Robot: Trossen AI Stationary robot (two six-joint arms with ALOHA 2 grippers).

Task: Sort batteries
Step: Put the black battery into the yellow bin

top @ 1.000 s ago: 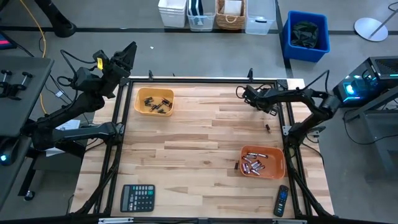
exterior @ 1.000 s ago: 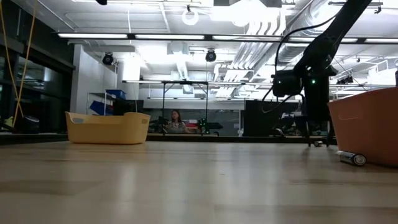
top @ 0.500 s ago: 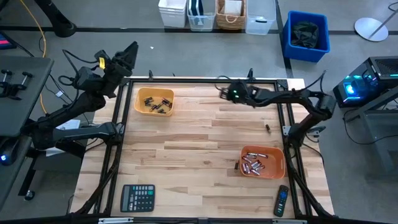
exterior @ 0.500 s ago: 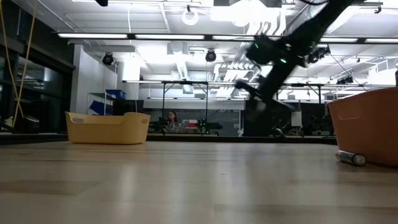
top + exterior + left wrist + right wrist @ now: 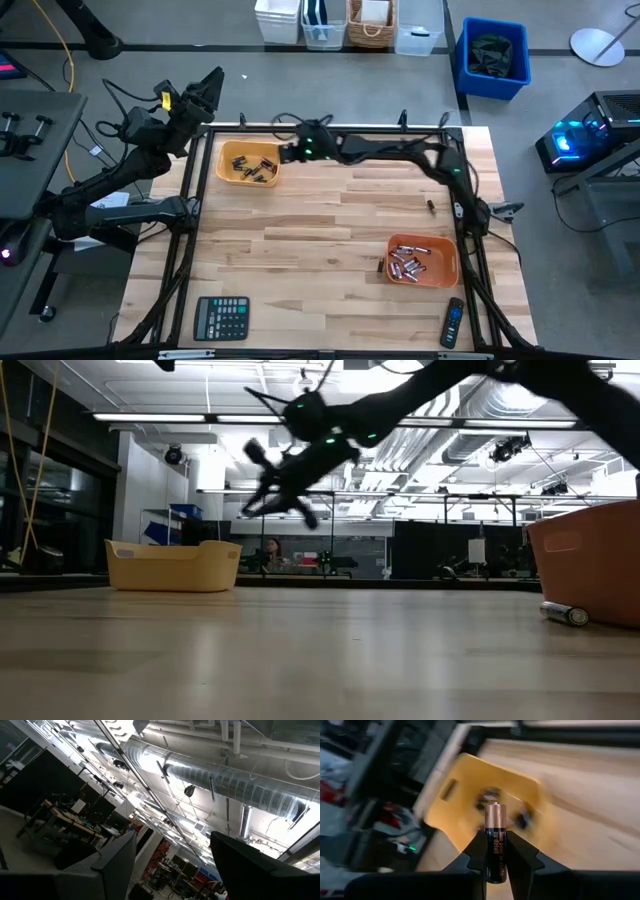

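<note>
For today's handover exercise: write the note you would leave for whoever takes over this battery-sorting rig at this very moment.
Right gripper: shut on a battery, in the air beside the yellow bin.
Left gripper: open, raised off the table's left rear corner, holding nothing.
Done: batteries lie in the yellow bin and in the orange bin.
Left: drop the held cell; one loose battery lies near the right edge, another loose cell lies just outside the orange bin.

Copper-and-black battery (image 5: 495,840) in the dark right claw (image 5: 496,851), yellow bin (image 5: 485,805) just past it, pale striped wood tabletop (image 5: 320,230).
</note>
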